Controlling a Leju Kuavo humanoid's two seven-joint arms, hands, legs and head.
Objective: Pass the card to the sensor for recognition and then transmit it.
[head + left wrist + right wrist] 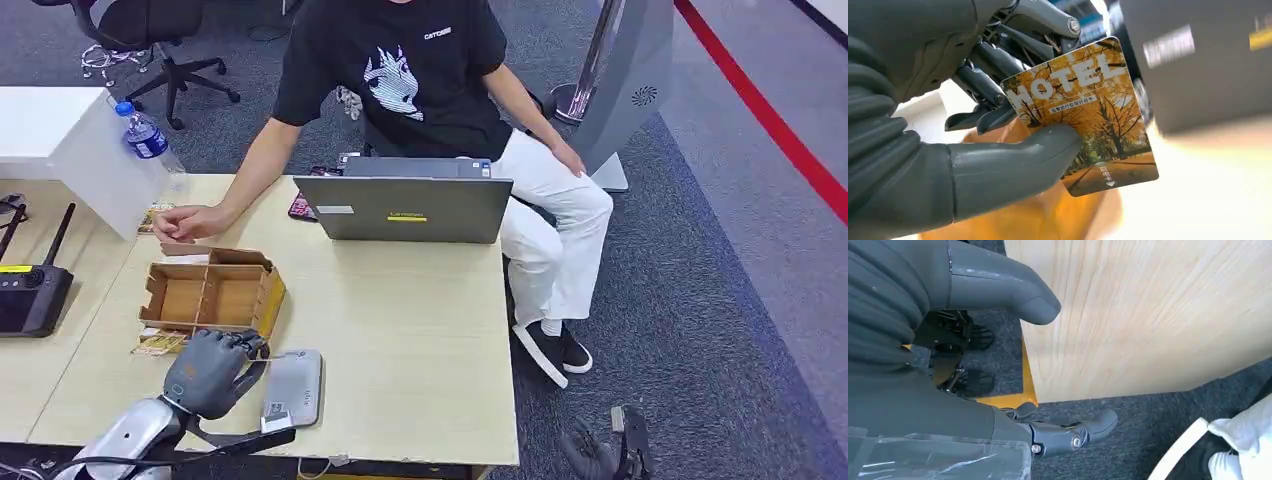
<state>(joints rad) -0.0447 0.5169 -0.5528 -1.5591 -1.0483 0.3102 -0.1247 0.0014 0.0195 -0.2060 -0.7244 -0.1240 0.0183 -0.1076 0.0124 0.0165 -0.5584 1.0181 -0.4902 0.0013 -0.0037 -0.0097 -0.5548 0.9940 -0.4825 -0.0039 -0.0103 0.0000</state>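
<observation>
A pale wooden tabletop (420, 330) is seen standing on grey carpet (700, 300), along which a red stripe (770, 115) is run at the far right. On the far side of the tabletop a grey laptop (405, 208) is set with its lid toward the robot, and a person (420, 90) in a black shirt and white trousers is seated behind it, one hand laid on the tabletop near a cardboard tray (210, 293) divided into compartments. A water bottle (148, 135) and a black controller with antennas (35, 290) are placed at the left, and a flat grey sensor (293, 387) is laid near the front edge. The left hand (210, 372) is held over the tabletop between the tray and the sensor, just beside the sensor. In the left wrist view a hotel card (1088, 115) printed with autumn trees is pinched between the thumb and the darker fingers (983, 95). The right hand (998, 365) is hung beside the tabletop's edge above the carpet, its fingers apart and nothing held in it.
</observation>
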